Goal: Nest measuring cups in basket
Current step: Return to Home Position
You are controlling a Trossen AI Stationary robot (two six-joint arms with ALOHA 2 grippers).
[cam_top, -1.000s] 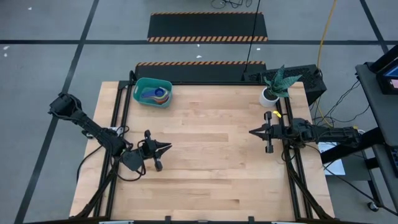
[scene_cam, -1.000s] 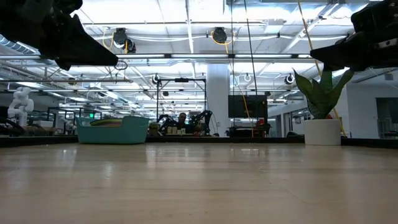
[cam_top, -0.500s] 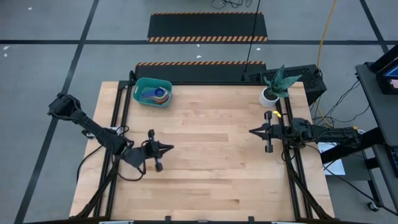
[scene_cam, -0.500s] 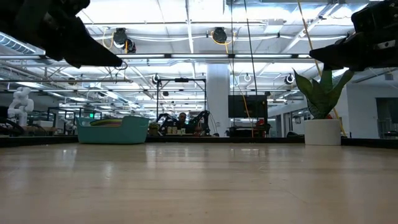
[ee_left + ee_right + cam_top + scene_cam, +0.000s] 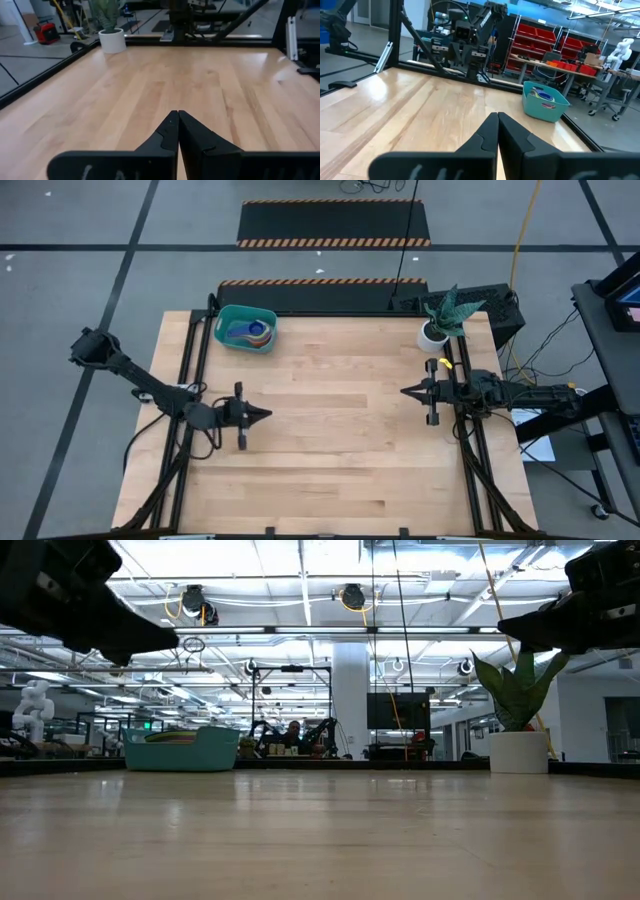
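Teal plastic catches the eye first: the basket (image 5: pixel 245 328) sits at the back corner of the wooden bench (image 5: pixel 340 460) on the left arm's side. The measuring cups (image 5: pixel 251 332) are nested inside it, with blue and orange showing among them. The left gripper (image 5: pixel 266 414) hangs over the left part of the bench, well apart from the basket, its fingers (image 5: pixel 167 134) pressed together tip to tip with nothing between them. The right gripper (image 5: pixel 404 392) hovers at the right side, pointing inward, its fingers (image 5: pixel 487 134) likewise closed flat on each other and empty. A white plant pot (image 5: pixel 432 335) stands at the back corner near the right arm.
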